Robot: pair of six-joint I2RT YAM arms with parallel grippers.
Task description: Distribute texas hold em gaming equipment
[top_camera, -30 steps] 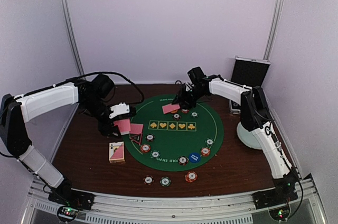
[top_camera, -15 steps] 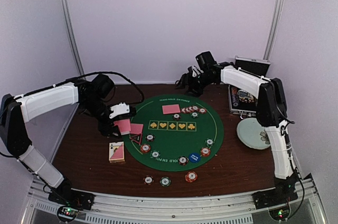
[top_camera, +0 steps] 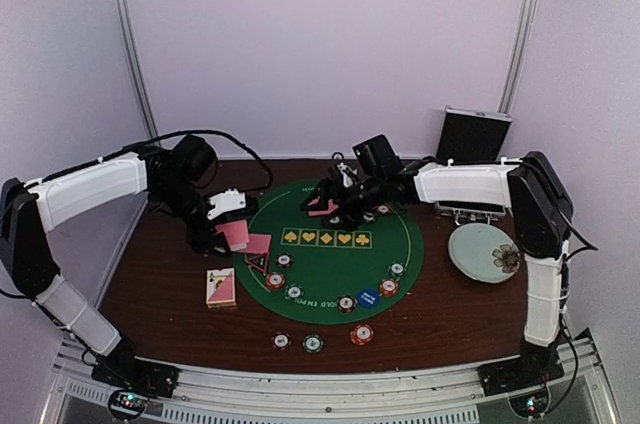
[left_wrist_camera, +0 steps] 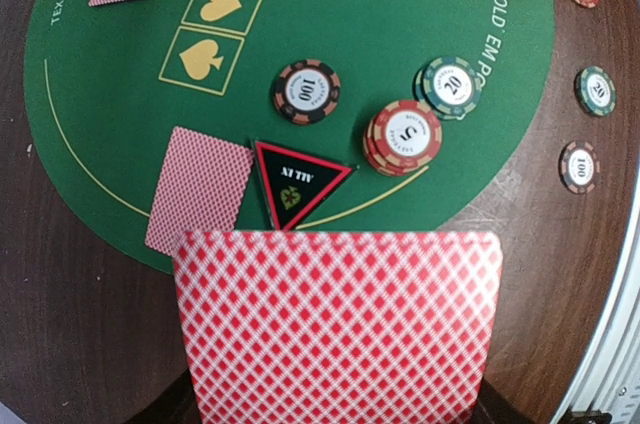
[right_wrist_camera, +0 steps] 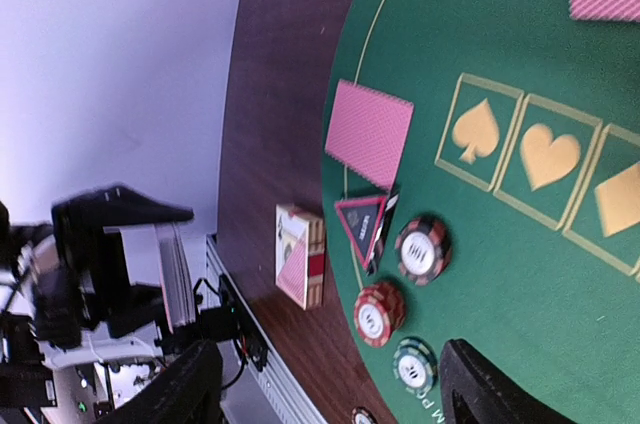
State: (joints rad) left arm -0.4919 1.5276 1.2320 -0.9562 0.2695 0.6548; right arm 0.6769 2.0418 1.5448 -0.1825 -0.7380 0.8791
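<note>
My left gripper (top_camera: 228, 233) is shut on a deck of red-backed cards (left_wrist_camera: 335, 324) and holds it above the mat's left edge. The deck hides its fingers in the left wrist view. One card (left_wrist_camera: 200, 189) lies face down on the green mat (top_camera: 330, 264), beside a black triangle marker (left_wrist_camera: 298, 179) and chips (left_wrist_camera: 403, 136). My right gripper (top_camera: 335, 196) is open and empty. It hovers over the mat's far side by another face-down card (top_camera: 322, 207). In the right wrist view my right gripper (right_wrist_camera: 328, 359) shows with its jaws apart. A blue dealer disc (top_camera: 368, 297) lies at the mat's near edge.
A card box (top_camera: 221, 287) lies on the wood left of the mat. Three chips (top_camera: 313, 343) lie off the mat near the front. A black-and-silver case (top_camera: 472, 139) stands at the back right. A pale floral plate (top_camera: 483, 252) sits at the right.
My right arm lifted away to the back of the table, then swung back over the mat's far side. The plate is now uncovered. My left gripper has stayed put with the deck.
</note>
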